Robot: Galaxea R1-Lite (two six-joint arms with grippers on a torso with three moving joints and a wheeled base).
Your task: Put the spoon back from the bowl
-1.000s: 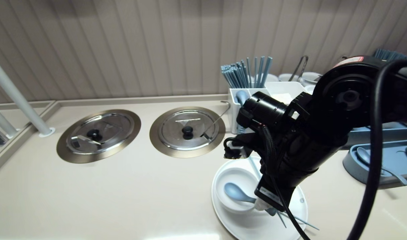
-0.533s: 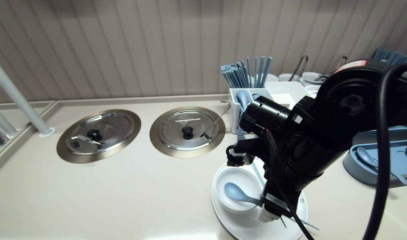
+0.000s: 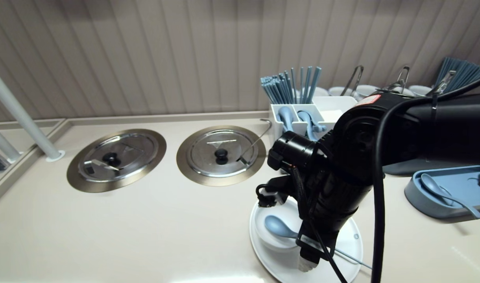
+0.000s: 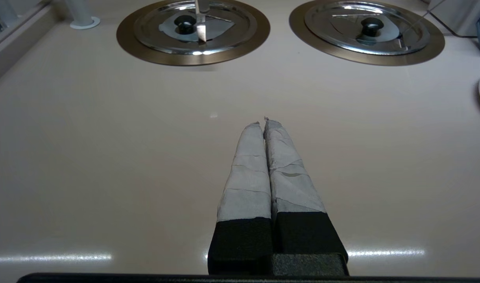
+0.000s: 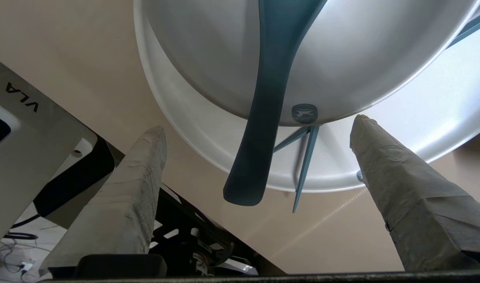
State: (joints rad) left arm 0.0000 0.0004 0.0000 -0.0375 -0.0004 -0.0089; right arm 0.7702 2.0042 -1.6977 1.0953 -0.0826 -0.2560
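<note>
**Spoon in the bowl, right gripper wide open around its handle**

The blue spoon (image 5: 263,118) lies with its scoop down in the white bowl (image 3: 260,232). Its handle leans over the bowl's rim and sticks out over the white plate (image 3: 352,241) underneath. A pair of blue chopsticks (image 5: 305,165) lies on that plate too, the tips poking out just beside the handle. The whole setting sits at the near right of the beige counter (image 4: 106,157).

The right gripper (image 5: 259,125) is right there, its taped fingers (image 5: 126,188) spread wide on either side of the handle and touching nothing I can see. To me this reads as the open-handed moment at the spoon, with no grip on it.

Any next move wants care. Closing would need the fingers square on the handle alone (those chopsticks are awfully near). Backing away would need a straight pull, so a finger doesn't clip the handle end or the plate rim.

The left gripper (image 4: 263,122) is parked over bare counter, fingers pressed together, the two round steel lids (image 3: 220,153) well beyond it.
</note>
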